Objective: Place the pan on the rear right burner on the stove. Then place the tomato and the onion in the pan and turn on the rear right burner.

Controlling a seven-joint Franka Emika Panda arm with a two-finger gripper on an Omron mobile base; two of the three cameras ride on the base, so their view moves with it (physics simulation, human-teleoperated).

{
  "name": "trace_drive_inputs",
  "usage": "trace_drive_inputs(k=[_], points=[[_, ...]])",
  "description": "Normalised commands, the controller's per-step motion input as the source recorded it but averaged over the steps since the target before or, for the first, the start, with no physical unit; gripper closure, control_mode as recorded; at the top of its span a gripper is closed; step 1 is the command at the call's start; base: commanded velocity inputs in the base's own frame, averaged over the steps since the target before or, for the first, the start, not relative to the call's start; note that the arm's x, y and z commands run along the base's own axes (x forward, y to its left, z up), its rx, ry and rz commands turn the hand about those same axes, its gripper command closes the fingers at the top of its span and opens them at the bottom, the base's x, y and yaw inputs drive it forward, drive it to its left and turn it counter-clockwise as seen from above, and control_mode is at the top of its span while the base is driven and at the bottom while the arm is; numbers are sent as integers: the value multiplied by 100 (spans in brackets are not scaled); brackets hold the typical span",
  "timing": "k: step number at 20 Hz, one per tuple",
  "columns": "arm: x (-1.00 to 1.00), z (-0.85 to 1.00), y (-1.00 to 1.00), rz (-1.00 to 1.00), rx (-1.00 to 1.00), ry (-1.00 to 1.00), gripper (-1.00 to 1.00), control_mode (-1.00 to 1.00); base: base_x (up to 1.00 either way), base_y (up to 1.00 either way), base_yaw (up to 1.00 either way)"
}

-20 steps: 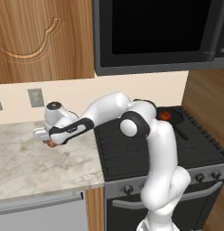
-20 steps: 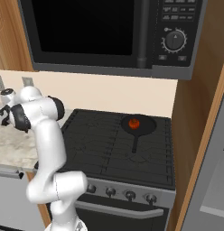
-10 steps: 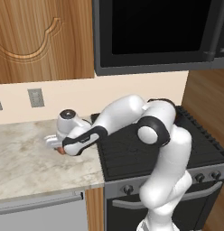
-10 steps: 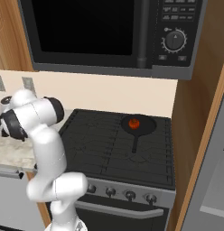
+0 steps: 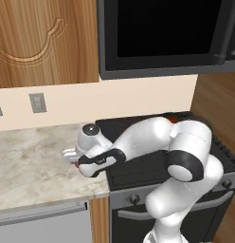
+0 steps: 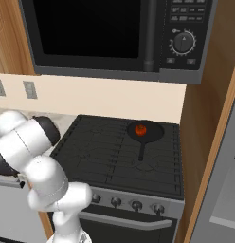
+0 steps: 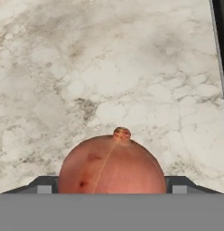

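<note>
So the pan (image 6: 145, 131) sits on the rear right burner (image 6: 157, 142) with the tomato (image 6: 140, 128) inside — done. My gripper (image 7: 111, 187) is closed around the onion (image 7: 112, 164) on the counter (image 7: 109, 67), clamped. Onion transfer and knob — left, I reckon.

Place: rendered home kitchen
Cooking range: black gas stove (image 6: 114, 156) with ridged grates, steel-grey front, round knobs (image 6: 136, 205) and bar handle (image 6: 124, 222)
Above the range: black built-in microwave (image 6: 114, 35) with dial and buttons
Worktop: marbled beige counter (image 5: 29, 166) just beside the stove
Cabinetry: carved wooden wall cabinet (image 5: 43, 40); tall wood panel (image 6: 209, 142) right of the stove
Wall: cream backsplash with outlet plates (image 5: 37, 102)
Cookware: frying pan (image 6: 145, 132) on the grates
</note>
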Motion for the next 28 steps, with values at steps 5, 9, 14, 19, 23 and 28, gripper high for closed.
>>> trace_drive_inputs(k=[5, 9, 14, 19, 23, 28], points=[[-7, 21, -72, -3, 1, 0, 100, -100, 0, 0, 0], [0, 35, -66, -2, 1, 0, 100, -100, 0, 0, 0], [0, 40, -63, -1, 1, 0, 100, -100, 0, 0, 0], [0, 24, -71, -2, 0, 0, 100, -100, 0, 0, 0], [0, 14, -67, -3, 0, 0, 100, -100, 0, 0, 0], [0, 13, -76, -4, 0, 0, 100, -100, 0, 0, 0]])
